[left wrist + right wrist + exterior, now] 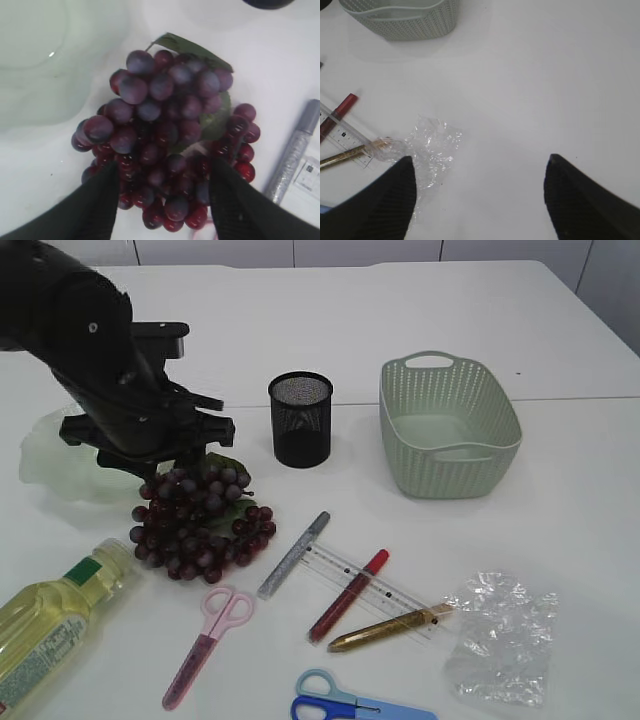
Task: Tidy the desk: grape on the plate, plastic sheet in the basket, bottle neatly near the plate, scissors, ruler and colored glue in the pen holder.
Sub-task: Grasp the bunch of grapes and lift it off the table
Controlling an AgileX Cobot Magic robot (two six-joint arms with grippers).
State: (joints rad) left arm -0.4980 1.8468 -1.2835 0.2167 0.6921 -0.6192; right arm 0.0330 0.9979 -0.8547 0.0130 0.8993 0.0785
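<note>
The left gripper (162, 200) hangs right over the grape bunch (165, 140), its jaws spread apart with a finger on each side of the cluster, nothing grasped yet. The bunch lies just beside the pale plate (45, 455), its long axis running away from the plate toward the pens, so this arm is by far the nearer. The right gripper (480, 200) is spread wide and empty above the bare table, just beside the plastic sheet (432, 145), well away from the plate. I count one grape bunch, one plate, one pen holder (300, 420), one basket (450, 425), one bottle (50, 625), two pairs of scissors (208, 640), one ruler (375, 585), three glue pens (348, 595).
</note>
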